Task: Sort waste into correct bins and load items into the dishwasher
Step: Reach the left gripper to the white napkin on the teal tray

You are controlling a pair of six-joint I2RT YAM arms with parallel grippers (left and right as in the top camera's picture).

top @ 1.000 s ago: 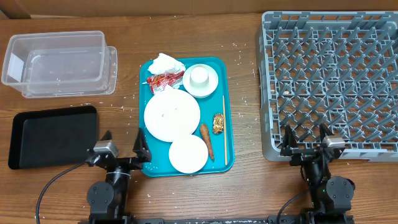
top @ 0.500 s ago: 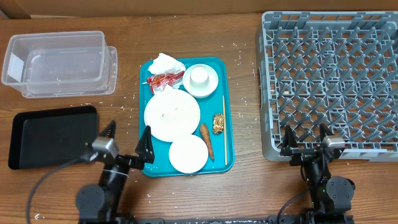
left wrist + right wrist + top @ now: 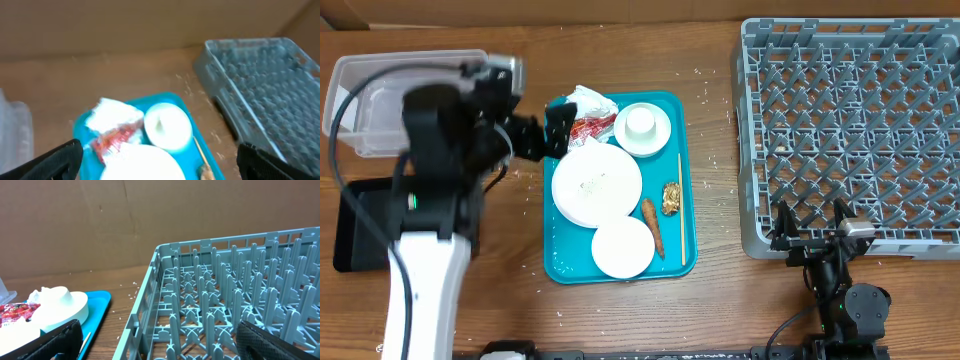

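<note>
Two open claws are seen, nothing gripped in either. A second ago the left gripper (image 3: 542, 135) was parked by the near-left corner of the teal tray (image 3: 686, 200). It is now raised and carried to the far-left corner, just beside the crumpled white napkin (image 3: 588, 100) and red-and-white wrapper (image 3: 588, 127), both unmoved on the tray. The right gripper (image 3: 810, 225) is unchanged at the near edge of the dish rack (image 3: 850, 120).

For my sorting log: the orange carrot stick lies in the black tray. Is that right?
Not quite. The orange carrot stick lies in the teal tray, beside the small plate, as the overhead view shows.
</note>
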